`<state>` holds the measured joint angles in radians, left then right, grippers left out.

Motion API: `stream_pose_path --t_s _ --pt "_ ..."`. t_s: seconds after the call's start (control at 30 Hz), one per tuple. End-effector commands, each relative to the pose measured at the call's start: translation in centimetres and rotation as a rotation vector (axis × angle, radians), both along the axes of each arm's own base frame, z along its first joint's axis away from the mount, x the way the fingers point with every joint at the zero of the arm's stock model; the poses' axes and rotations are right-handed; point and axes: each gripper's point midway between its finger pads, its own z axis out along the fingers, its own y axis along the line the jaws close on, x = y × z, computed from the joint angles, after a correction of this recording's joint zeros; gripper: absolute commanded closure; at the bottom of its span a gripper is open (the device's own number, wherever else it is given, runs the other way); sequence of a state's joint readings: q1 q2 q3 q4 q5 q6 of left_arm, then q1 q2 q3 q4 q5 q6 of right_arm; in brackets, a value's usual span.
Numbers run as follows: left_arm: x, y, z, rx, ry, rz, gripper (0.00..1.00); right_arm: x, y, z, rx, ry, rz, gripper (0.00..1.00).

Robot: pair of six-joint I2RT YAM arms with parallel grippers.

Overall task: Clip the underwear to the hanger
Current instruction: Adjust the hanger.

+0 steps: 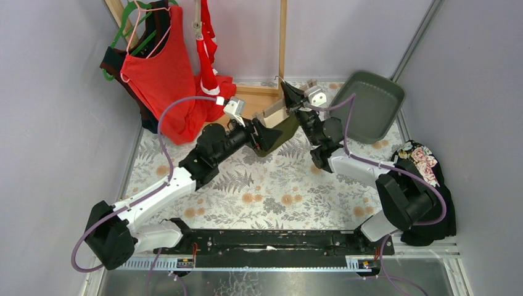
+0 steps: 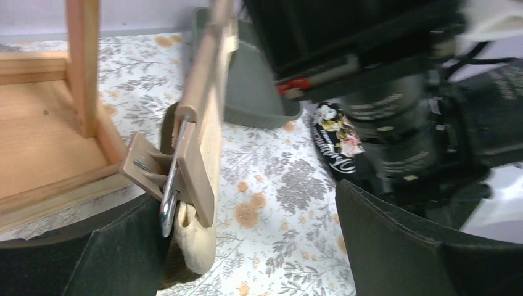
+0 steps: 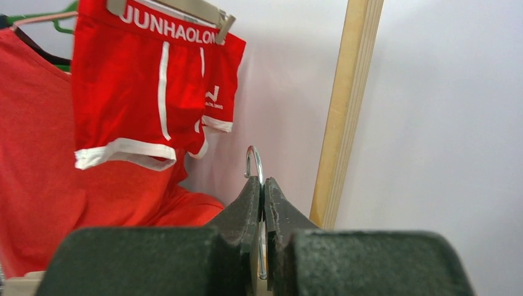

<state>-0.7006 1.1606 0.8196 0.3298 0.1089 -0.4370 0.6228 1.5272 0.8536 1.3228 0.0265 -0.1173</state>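
Note:
The dark olive green briefs [image 1: 282, 132] hang from a wooden clip hanger [image 1: 275, 114] over the mat. In the left wrist view a hanger clip [image 2: 148, 168] pinches their cream waistband [image 2: 194, 237]. My left gripper [image 1: 260, 132] is open, its jaws wide apart; one finger [image 2: 80, 259] sits right beside the clip and waistband. My right gripper [image 3: 264, 191] is shut on the hanger's metal hook [image 3: 253, 161] and holds the hanger up [image 1: 290, 94]. The bright red "JUNHAOLONG" briefs [image 3: 154, 92] hang clipped to another hanger at the back [image 1: 206, 43].
A large red tank top [image 1: 161, 80] hangs on the rack at back left. A wooden rack post [image 1: 282, 37] and base [image 2: 43, 142] stand close behind the hanger. A grey bin [image 1: 367, 105] leans at back right. A black floral cloth [image 1: 425, 166] lies at the right.

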Motion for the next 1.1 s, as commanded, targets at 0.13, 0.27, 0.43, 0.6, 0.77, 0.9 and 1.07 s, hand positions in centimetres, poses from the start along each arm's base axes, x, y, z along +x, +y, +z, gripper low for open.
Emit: stream_pose_path --t_s 0.13,0.27,0.43,0.6,0.77,0.9,1.07 --pt "-3.2 -4.1 6.1 -0.115 -0.122 -0.165 0.11 2.4 0.1 0.2 0.028 0.019 -0.06 1.0" --pt "-4.7 -5.7 5.9 -0.125 -0.121 -0.22 0.11 2.5 0.1 0.0 0.041 0.01 -0.057 1.0" --pt "-5.7 -5.4 4.7 -0.113 -0.101 -0.205 0.12 1.3 -0.2 1.1 0.054 -0.028 -0.03 1.0" --pt "-5.4 -2.9 3.2 -0.094 -0.094 -0.099 0.11 0.0 -1.1 2.3 0.069 -0.052 -0.001 1.0" --pt "-4.8 -0.8 2.8 -0.086 -0.104 -0.002 0.1 -1.5 -1.4 3.5 0.069 -0.107 0.04 1.0" --pt "-3.3 0.3 2.8 -0.05 -0.104 0.098 0.08 -3.0 -1.2 4.0 0.075 -0.179 0.088 1.0" --pt "-1.0 -0.7 2.6 0.045 -0.096 0.147 0.07 -4.3 -1.0 4.5 0.098 -0.225 0.144 1.0"
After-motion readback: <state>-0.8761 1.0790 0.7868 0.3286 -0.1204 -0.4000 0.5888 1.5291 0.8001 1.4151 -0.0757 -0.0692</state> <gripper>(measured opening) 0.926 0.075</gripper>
